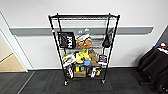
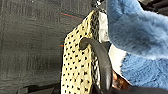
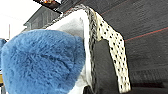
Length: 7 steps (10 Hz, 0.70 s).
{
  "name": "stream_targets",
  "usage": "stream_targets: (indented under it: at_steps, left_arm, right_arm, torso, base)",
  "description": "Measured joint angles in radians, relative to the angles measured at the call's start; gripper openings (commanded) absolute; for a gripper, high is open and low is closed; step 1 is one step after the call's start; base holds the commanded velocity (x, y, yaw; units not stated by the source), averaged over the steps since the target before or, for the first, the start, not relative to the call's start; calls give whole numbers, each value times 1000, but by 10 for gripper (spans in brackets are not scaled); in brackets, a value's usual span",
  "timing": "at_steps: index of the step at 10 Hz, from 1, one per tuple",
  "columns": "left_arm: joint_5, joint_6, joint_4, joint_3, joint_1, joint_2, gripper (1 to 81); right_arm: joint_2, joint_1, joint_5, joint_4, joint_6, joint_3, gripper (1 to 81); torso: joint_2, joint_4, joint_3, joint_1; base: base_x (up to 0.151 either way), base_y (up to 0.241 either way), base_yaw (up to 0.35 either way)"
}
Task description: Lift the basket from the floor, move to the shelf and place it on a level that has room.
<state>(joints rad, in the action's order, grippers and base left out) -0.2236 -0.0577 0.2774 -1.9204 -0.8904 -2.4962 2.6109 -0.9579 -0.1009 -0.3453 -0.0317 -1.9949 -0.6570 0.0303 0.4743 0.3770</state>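
The basket [image 2: 75, 65] is cream woven with dark specks and a dark braided rim, and it looms large beside my left wrist camera. My left gripper's dark curved finger [image 2: 100, 60] arches across the near side. The same basket [image 3: 112, 47] sits close to my right wrist camera, showing pale lining, with my right gripper's dark finger against it. A fluffy blue thing [image 3: 42, 60] bulges out of it. Dark grey carpet floor [image 2: 30, 37] lies behind it. Straight ahead in the head view stands the black wire shelf [image 1: 83, 47] against the white wall. Its top level [image 1: 83, 17] is bare.
The shelf's lower tiers are crowded: a black bag [image 1: 67, 40], colourful packets [image 1: 83, 56], a cardboard box [image 1: 80, 73]. A doorway with tan wooden floor [image 1: 10, 63] opens at left. A dark draped object [image 1: 155, 62] stands at right. Carpet [image 1: 45, 82] stretches before the shelf.
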Motion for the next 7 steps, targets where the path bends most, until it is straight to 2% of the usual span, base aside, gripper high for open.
stream_targets:
  at_steps: [2, 7]
  left_arm:
    - [7, 0, 0, 1, -3, -3, 10]
    - [12, 0, 0, 2, -11, 0, 10]
  right_arm:
    - [2, -1, 13, 0, 1, 2, 10]
    - [16, -4, 22, 0, 3, -1, 10]
  torso:
    - [64, 0, -3, -42]
    - [227, 0, -76, -148]
  base:
    - [0, 0, 0]
    - [0, 0, 0]
